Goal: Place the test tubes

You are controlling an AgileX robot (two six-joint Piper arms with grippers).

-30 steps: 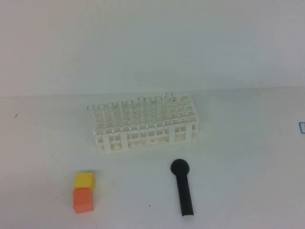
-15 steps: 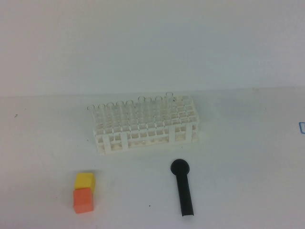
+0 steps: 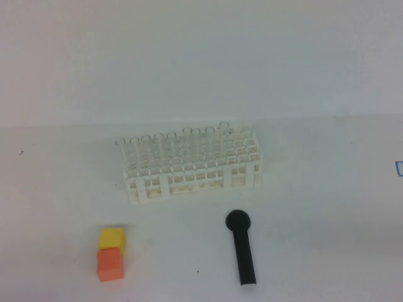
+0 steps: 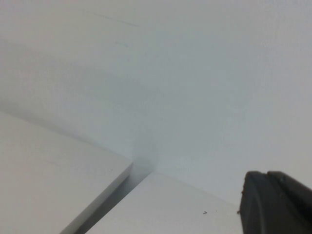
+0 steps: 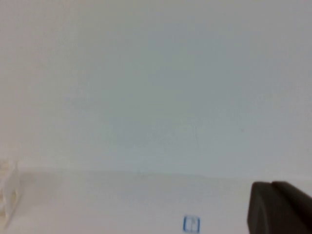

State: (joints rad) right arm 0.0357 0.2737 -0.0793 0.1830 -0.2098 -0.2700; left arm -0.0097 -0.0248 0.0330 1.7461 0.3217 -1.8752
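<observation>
A white grid rack (image 3: 190, 167) stands in the middle of the desk (image 3: 327, 207), with clear test tubes (image 3: 182, 148) upright in its far rows; the glass is too pale to count them surely. At the rack's 5 o'clock lies a black round-headed tool (image 3: 242, 248), and at 7 o'clock a yellow block (image 3: 112, 238) touches an orange block (image 3: 109, 263). The left pincer (image 4: 275, 202) and right pincer (image 5: 280, 207) sit outside the high view. Each shows only a dark corner to its wrist camera, so released or clenched cannot be told. Nothing has shifted since a second ago.
</observation>
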